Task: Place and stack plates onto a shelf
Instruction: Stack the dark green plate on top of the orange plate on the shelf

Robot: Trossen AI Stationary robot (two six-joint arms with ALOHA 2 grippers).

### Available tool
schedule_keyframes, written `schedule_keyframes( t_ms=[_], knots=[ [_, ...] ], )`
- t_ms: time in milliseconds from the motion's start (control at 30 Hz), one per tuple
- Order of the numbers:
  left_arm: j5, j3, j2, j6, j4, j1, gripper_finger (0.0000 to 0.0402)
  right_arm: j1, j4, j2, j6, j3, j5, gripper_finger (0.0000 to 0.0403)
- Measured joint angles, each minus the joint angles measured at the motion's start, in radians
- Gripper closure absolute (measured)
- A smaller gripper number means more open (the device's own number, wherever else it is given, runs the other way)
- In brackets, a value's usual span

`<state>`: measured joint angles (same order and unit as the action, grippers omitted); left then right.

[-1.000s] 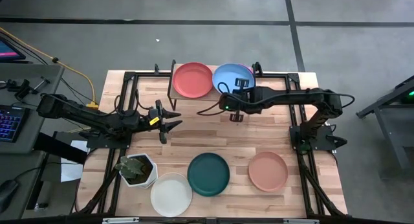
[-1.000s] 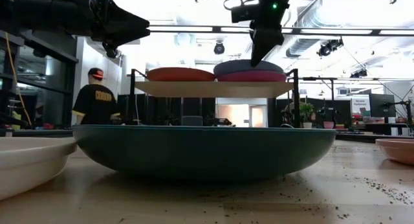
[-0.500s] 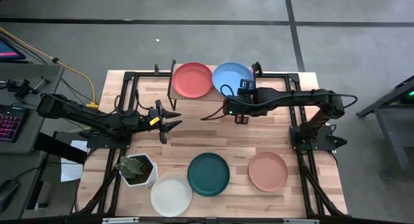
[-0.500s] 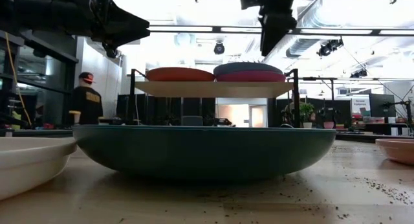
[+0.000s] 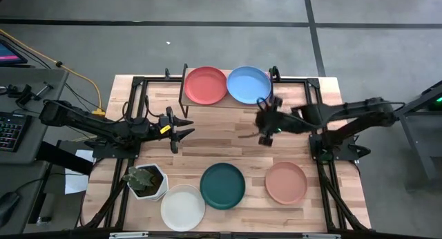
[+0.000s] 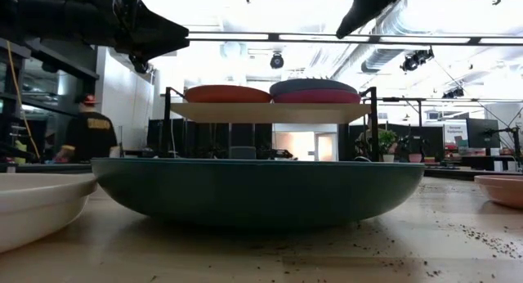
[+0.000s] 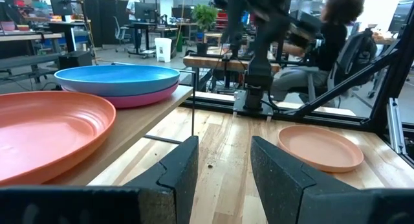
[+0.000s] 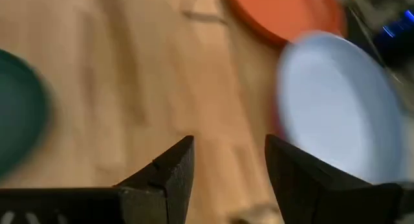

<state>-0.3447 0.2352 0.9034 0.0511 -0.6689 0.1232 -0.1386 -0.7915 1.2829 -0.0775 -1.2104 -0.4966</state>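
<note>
We see the right gripper (image 5: 264,126) empty, fingers apart, mid-table; blue plate (image 5: 248,85) sits stacked on pink on the shelf (image 6: 270,112) at the far edge, so three plates await pickup along the near edge

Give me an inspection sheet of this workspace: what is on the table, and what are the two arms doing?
Surface: wooden table, bare in the middle.
Job's things: shelf holds the red plate and the light blue plate stacked on the pink plate; white plate, teal plate and salmon plate lie on the table.
Clutter: potted plant.
Grippers: left end effector open, empty, left of centre; right end effector open, empty, in front of the shelf.
Cables: yellow cable at left.
Surroundings: a person beyond the table.
</note>
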Motion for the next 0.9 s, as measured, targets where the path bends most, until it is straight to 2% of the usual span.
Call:
schedule_keyframes(
  t_ms=[200, 300, 367, 500, 700, 767, 900],
  knots=[
    [0.000, 0.000, 0.000, -0.001, -0.001, 0.000, 0.0271, -0.071, 0.632, -0.127, 0.030, 0.422, 0.060, 0.0233],
    [0.000, 0.000, 0.000, 0.007, -0.001, 0.000, 0.0271, -0.082, 0.913, -0.131, 0.065, 0.571, 0.061, 0.0233],
    [0.000, 0.000, 0.000, 0.005, -0.001, 0.000, 0.0271, -0.081, 1.017, -0.131, 0.082, 0.628, 0.060, 0.0233],
    [0.000, 0.000, 0.000, -0.010, -0.001, 0.000, 0.0271, -0.078, 1.033, -0.133, 0.063, 0.652, 0.059, 0.0233],
    [0.000, 0.000, 0.000, -0.002, -0.001, 0.000, 0.0271, -0.078, 1.009, -0.134, 0.047, 0.617, 0.068, 0.0233],
    [0.000, 0.000, 0.000, -0.001, -0.001, 0.000, 0.0271, -0.078, 1.008, -0.130, -0.013, 0.605, 0.096, 0.0233],
    [0.000, 0.000, 0.000, 0.000, 0.001, 0.000, 0.0271, -0.081, 1.007, -0.074, -0.161, 0.597, 0.242, 0.0233]
  ],
)
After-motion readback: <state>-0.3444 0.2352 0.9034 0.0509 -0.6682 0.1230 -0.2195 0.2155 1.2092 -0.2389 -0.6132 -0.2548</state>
